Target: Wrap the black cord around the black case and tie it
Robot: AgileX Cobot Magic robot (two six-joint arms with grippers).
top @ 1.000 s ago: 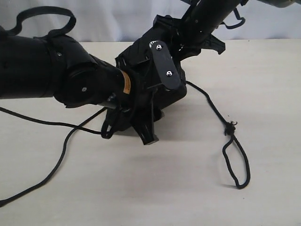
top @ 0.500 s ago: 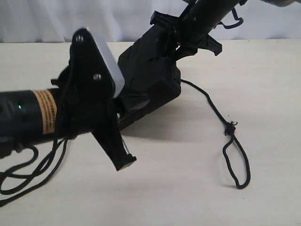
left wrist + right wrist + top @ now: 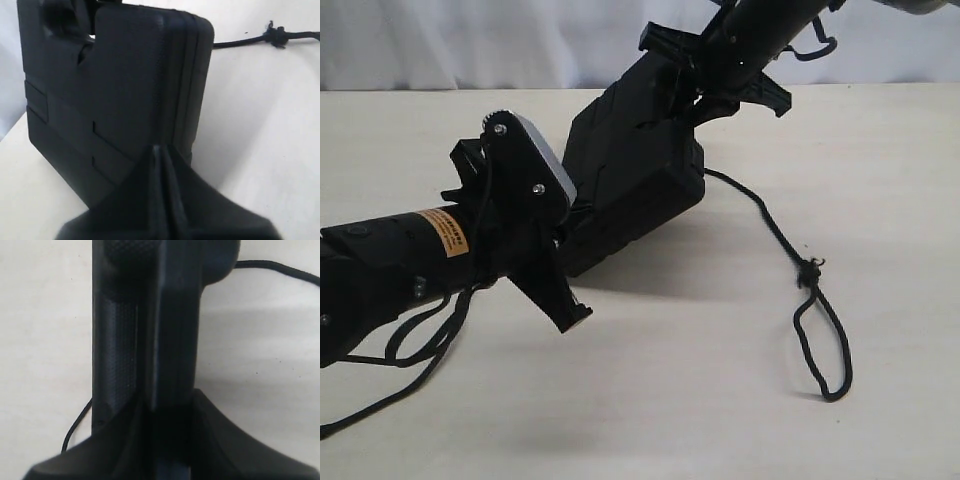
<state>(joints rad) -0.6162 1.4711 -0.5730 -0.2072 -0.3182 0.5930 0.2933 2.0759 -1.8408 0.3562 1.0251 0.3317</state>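
The black case [image 3: 630, 170] stands tilted on one edge on the table. My right gripper [image 3: 705, 75] is shut on its upper end; in the right wrist view the case's edge [image 3: 150, 315] fills the gap between the fingers of that gripper [image 3: 167, 405]. My left gripper [image 3: 572, 318] is shut, its tips just short of the case's lower corner [image 3: 115, 90], and nothing shows between the fingers [image 3: 162, 150]. The black cord [image 3: 775, 225] runs from the case to a frayed knot [image 3: 810, 270] and a loop [image 3: 825, 340]. Its other part [image 3: 380, 405] lies in a single line under my left arm.
The pale tabletop [image 3: 700, 400] stretches in front of the case, with a white backdrop [image 3: 520, 40] behind. My left arm [image 3: 390, 260] lies low across the left side. The knot [image 3: 275, 36] and cord [image 3: 280, 267] show beyond the case in the wrist views.
My left arm has pulled back from over the case toward the left. The cord on the left has stayed as it was. The case, right gripper and loop have stayed put.
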